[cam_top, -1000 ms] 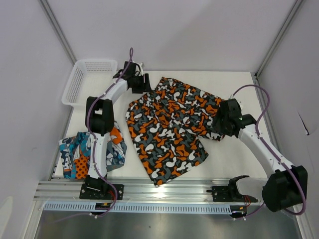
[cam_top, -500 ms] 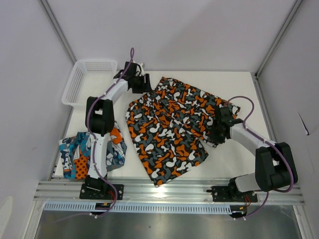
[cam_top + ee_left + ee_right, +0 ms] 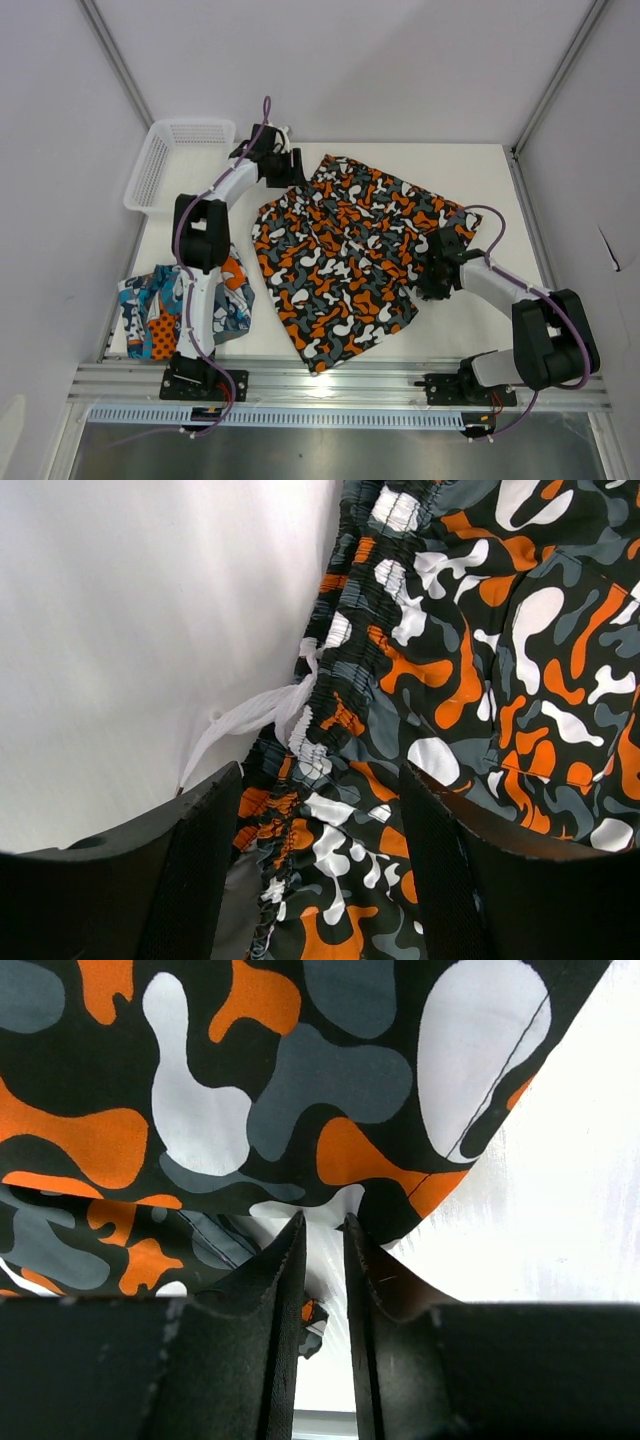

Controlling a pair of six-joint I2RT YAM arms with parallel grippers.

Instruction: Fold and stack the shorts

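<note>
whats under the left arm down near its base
The patchwork skull shorts lie bunched on the table, showing on both sides of the left arm. The strip directly under the arm is covered, so its lie cannot be seen.

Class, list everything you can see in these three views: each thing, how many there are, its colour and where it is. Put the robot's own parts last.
camouflage shorts: one, orange, black, white and grey, spread out mid-table
drawstring: one, white, at the camouflage shorts' waistband
patchwork shorts: one, teal-blue, orange and white, bunched at the near left edge
basket: one, white mesh, far left corner
table: one, white, under everything
rail: one, silver, along the near edge
left arm: one, white and black, reaching far
right arm: one, white and black, reaching inward
left hand: one, black, open, straddling the waistband
right hand: one, black, fingers almost together at the shorts' right hem, grip unclear
</note>
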